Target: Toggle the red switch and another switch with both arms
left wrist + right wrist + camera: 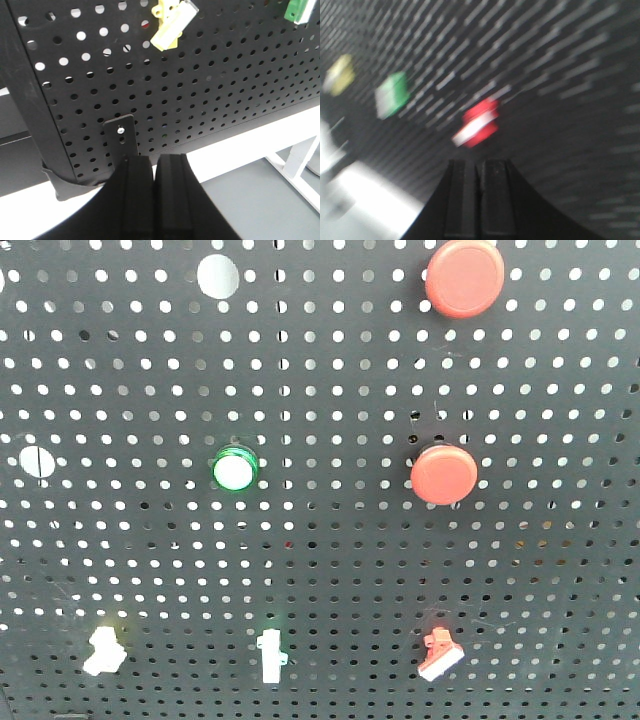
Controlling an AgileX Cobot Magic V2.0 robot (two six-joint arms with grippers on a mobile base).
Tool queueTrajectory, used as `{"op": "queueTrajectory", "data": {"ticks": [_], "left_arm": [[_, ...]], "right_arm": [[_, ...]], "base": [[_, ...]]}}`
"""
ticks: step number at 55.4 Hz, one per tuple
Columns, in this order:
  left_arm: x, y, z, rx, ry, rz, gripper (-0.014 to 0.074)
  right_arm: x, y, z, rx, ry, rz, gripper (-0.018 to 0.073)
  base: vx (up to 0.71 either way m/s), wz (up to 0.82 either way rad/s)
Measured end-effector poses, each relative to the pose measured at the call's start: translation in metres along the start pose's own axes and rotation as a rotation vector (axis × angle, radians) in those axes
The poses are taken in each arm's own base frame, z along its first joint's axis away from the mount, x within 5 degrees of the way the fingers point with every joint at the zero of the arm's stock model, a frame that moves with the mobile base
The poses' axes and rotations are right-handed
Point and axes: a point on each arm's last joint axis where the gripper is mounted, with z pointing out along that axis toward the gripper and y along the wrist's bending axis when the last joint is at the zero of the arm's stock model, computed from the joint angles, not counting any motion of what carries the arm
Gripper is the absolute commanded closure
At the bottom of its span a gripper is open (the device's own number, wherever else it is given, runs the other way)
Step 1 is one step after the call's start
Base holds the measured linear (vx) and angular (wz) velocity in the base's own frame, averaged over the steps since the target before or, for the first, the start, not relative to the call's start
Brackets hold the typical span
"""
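Left fingers [137, 192], right fingers [495, 192] closed, empty. Tiny red-based toggle [480, 124], yellow-based toggle [172, 25] untouched; neighbouring green-based toggle [392, 95] may be struck if aim drifts.

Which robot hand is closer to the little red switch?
Right. The right gripper sits just below the red switch; the left gripper is under the yellow switch instead.

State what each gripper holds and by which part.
Nothing: left gripper shut, empty, below the yellow switch; right gripper shut, empty, short of the red switch.
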Motion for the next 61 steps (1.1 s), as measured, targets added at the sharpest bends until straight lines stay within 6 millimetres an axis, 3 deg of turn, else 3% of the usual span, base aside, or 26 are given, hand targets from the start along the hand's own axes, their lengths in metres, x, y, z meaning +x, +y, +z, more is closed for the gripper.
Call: {"op": "queueTrajectory", "data": {"ticks": [7, 13, 53, 61], "left_arm": [[0.0, 0.0, 0.0, 0.0, 0.0, 0.0, 0.0594], [0.0, 0.0, 0.0, 0.0, 0.0, 0.0, 0.0594], [0.0, 0.0, 0.0, 0.0, 0.002, 0.0, 0.0594], [0.009, 0.0, 0.001, -0.006, 0.003, -0.002, 0.0594]], "right_arm": [[0.0, -0.016, -0.019, 0.206, -0.14, 0.009, 0.0566], [-0.001, -0.023, -0.023, 0.28, -0.169, 0.016, 0.0566], [0.0, -0.023, -0.023, 0.286, -0.167, 0.027, 0.0566], [0.0, -0.023, -0.023, 0.286, -0.167, 0.027, 0.0566]], "base": [[0.0, 0.0], [0.0, 0.0], [0.0, 0.0], [0.0, 0.0]]}}
